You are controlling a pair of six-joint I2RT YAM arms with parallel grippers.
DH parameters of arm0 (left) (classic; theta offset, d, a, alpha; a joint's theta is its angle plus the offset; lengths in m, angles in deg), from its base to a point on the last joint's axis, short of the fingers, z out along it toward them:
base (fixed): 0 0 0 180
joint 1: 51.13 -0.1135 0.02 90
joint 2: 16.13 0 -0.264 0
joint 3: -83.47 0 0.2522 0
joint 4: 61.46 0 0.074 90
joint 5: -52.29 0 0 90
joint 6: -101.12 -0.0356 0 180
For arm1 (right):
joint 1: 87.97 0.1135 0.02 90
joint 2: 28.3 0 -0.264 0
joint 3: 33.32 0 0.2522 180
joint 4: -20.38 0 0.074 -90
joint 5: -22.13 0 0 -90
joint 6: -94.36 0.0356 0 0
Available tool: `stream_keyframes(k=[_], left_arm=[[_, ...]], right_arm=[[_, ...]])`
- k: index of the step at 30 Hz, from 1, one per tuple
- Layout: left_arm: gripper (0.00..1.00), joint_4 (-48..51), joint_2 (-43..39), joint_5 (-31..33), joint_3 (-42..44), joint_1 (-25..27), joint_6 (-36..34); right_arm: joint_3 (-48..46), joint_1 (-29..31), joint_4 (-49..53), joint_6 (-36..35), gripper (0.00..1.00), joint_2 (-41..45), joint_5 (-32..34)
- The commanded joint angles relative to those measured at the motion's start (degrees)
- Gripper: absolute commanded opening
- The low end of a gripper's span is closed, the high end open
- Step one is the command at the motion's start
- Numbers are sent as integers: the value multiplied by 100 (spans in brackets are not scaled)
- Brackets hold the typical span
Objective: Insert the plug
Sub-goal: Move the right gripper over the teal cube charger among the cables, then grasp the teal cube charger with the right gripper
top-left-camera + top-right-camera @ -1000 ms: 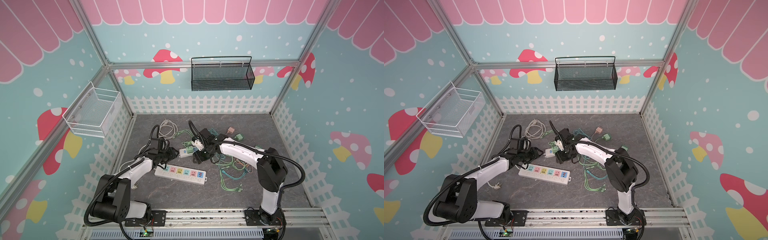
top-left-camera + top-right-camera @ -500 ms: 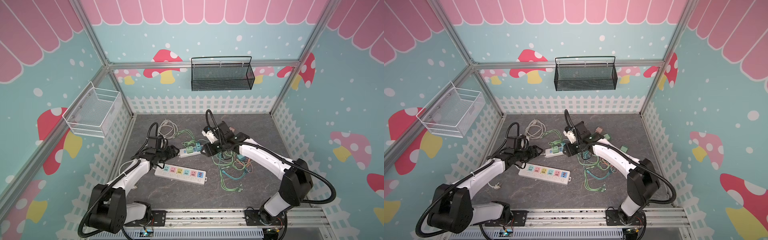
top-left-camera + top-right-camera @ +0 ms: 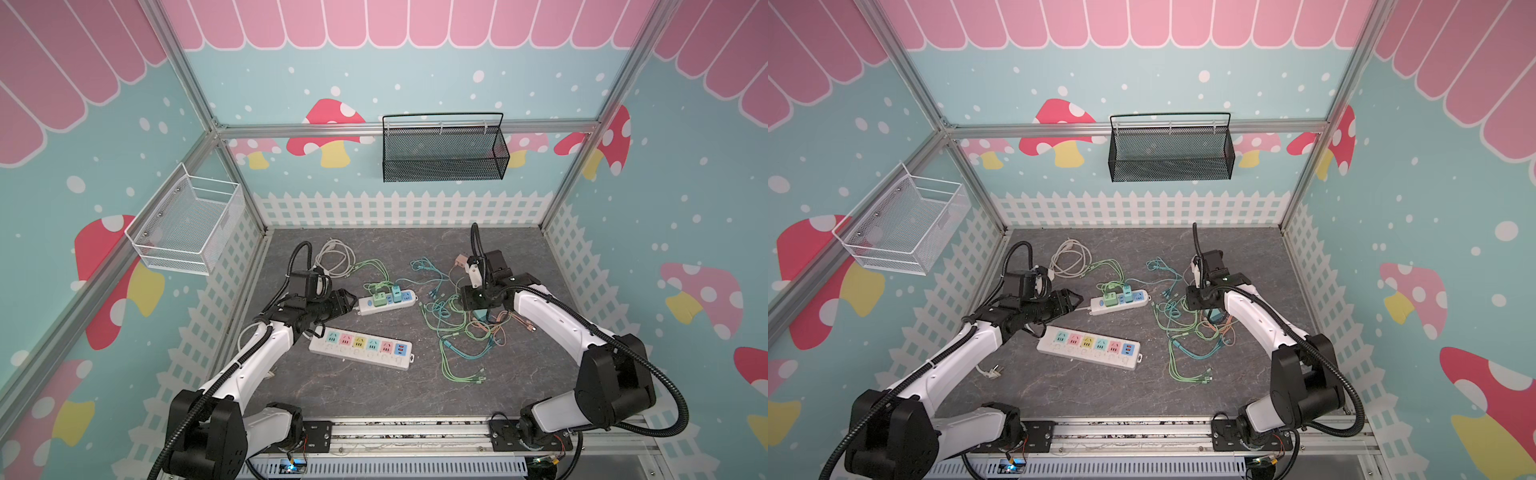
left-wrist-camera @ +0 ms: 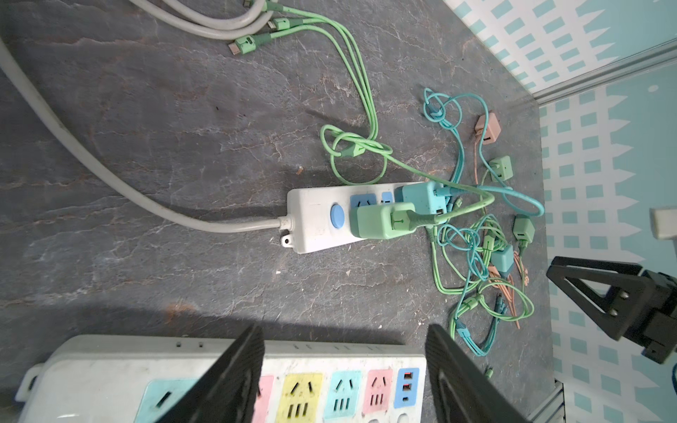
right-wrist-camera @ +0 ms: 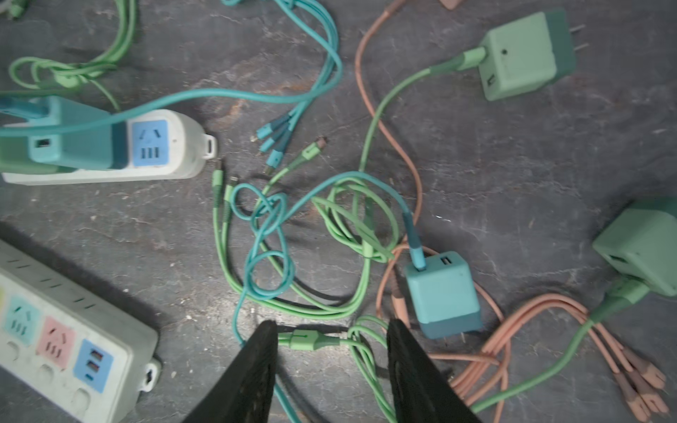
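Jaws spread wide with nothing between them, the left gripper hovers low over the grey mat. Seen from the left wrist, its fingers stand over the long power strip, whose coloured sockets are all bare in both top views. Just ahead of the fingertips lies the small power strip, its corded end nearest them and not touching them. A green charger and a teal charger sit plugged into it side by side. Past them, at the end farthest from this gripper, one blue socket is uncovered.

The right gripper points down into the cable tangle with its jaws parted. A green cable joint lies on the mat between its fingertips, narrower than the gap; whether either pad touches it I cannot tell. Just beside one finger, outside the jaws, the loose teal plug lies on its side with its prongs toward the wrist and a teal cable in its port. Farther ahead of the gripper lies a green plug, prongs free. Off to the same side as the teal one is a second green plug. A pink plug rests on the mat close to this gripper, on its far side from the long strip.
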Motion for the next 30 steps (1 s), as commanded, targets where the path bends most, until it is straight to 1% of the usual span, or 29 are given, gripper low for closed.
stream_keyframes(k=[1, 6, 10, 13, 18, 23, 30], left_arm=[[70, 162, -162, -109, -106, -46, -173], [70, 167, -270, -122, -97, -46, -218], [70, 173, -305, -172, -114, -46, -270], [70, 190, -340, -234, -141, -51, -313], [70, 208, -445, -310, -159, -51, -365], [70, 302, -578, -319, -168, -46, -436], [70, 375, -757, -288, -141, -46, -481]], right_arm=[[-105, -104, 18, 7, 51, -115, 440], [-184, -284, 28, -6, 55, -293, 726], [-230, -412, -93, -58, 55, -523, 771], [-189, -431, -154, -135, 55, -676, 829], [-125, -439, -164, -250, 58, -925, 1024], [-98, -449, -228, -342, 58, -1169, 1119], [-64, -456, -358, -440, 56, -1406, 1080]])
